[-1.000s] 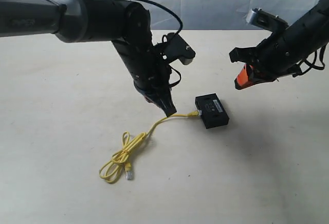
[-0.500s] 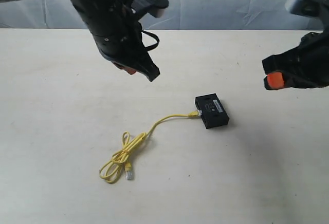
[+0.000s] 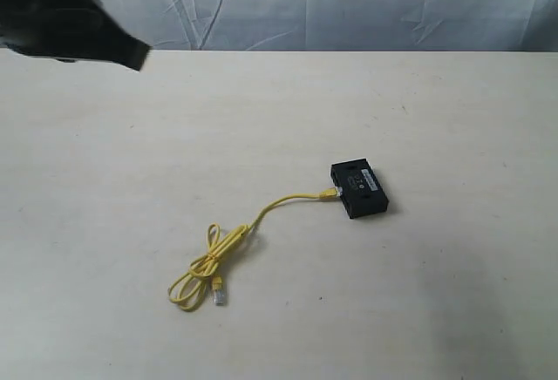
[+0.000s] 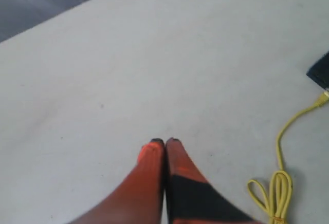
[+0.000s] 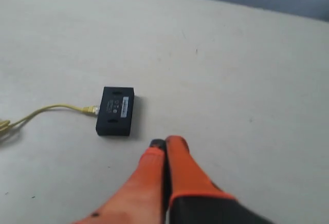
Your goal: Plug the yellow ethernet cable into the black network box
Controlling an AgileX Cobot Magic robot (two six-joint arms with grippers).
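The black network box (image 3: 358,188) lies flat on the table, right of centre, with its pale label strip up. One end of the yellow ethernet cable (image 3: 261,216) sits in the box's left side at the plug (image 3: 330,193); the rest runs down-left into a loose loop, with the free clear plug (image 3: 219,293) lying on the table. In the right wrist view the box (image 5: 115,111) and cable (image 5: 49,110) lie well ahead of my right gripper (image 5: 165,143), which is shut and holds nothing. My left gripper (image 4: 164,142) is shut and empty, high above the table, with the cable (image 4: 280,175) off to one side.
A pale table (image 3: 436,310) carries only the box and cable. A wrinkled white backdrop (image 3: 349,5) hangs behind its far edge. A dark blurred part of the left arm (image 3: 61,14) fills the top left corner of the exterior view; the right arm is out of that view.
Both arms have pulled up and away from the box: the left one to the top left corner, the right one out of the exterior view. Cable and box have not moved.
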